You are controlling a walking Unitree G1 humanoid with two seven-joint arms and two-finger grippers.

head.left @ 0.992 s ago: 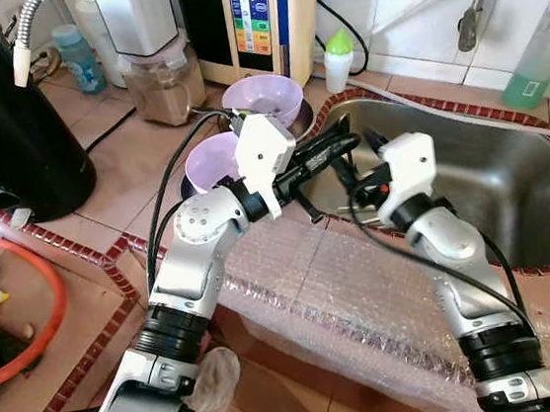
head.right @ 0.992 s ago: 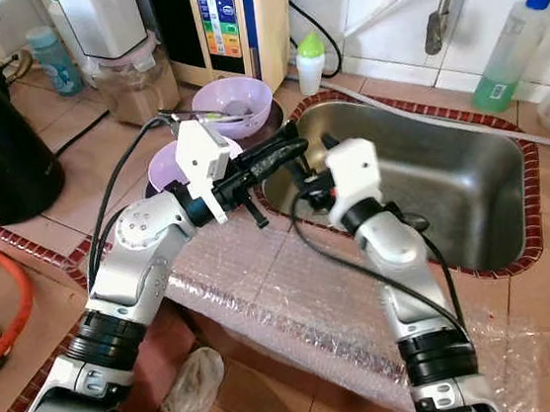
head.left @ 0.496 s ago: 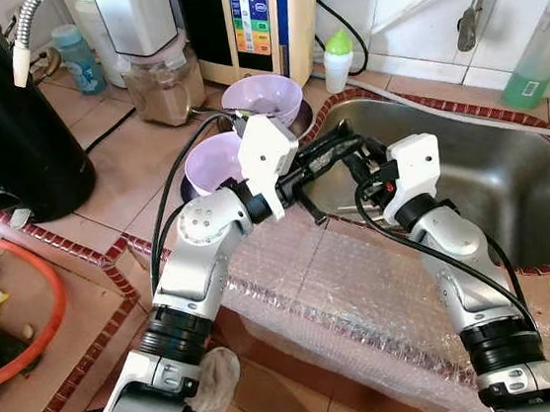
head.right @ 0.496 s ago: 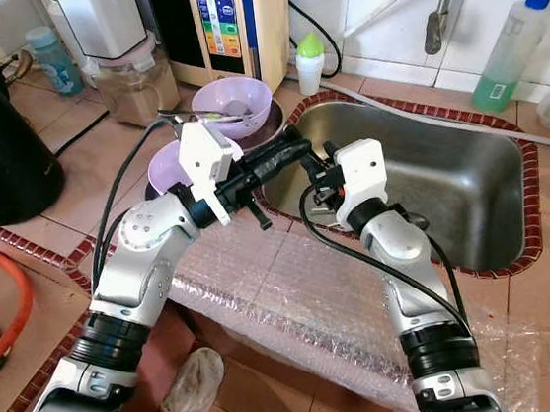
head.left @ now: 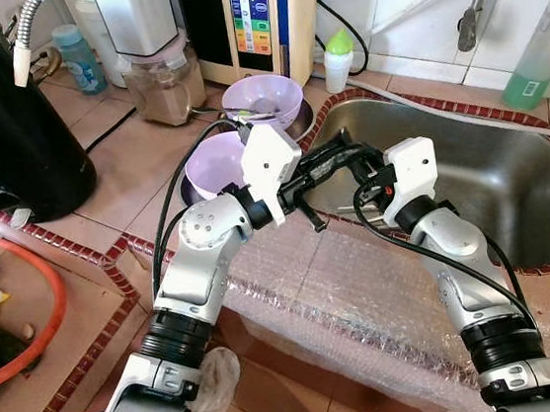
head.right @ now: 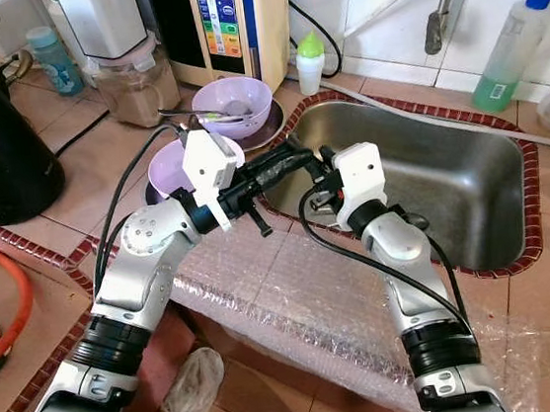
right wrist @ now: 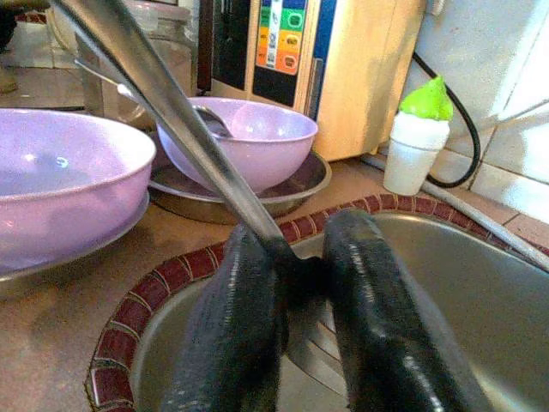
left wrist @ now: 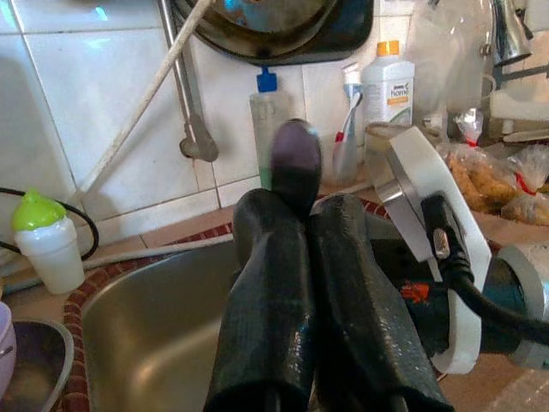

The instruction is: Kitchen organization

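Both grippers meet over the left rim of the steel sink. A long metal spoon runs between them. My right gripper is shut on its handle, seen close up in the right wrist view. My left gripper is shut on the spoon's other end, whose dark rounded tip pokes out past the fingers. In the left eye view the left gripper reaches in from the counter side and the right gripper faces it.
Two purple bowls on metal plates stand left of the sink, one near, one farther with a utensil in it. Bubble wrap covers the front counter edge. A black kettle, a blender jar and a green-capped bottle stand behind.
The right gripper has barely moved and is still close to the left gripper's tips. The left gripper has dipped slightly toward the sink rim.
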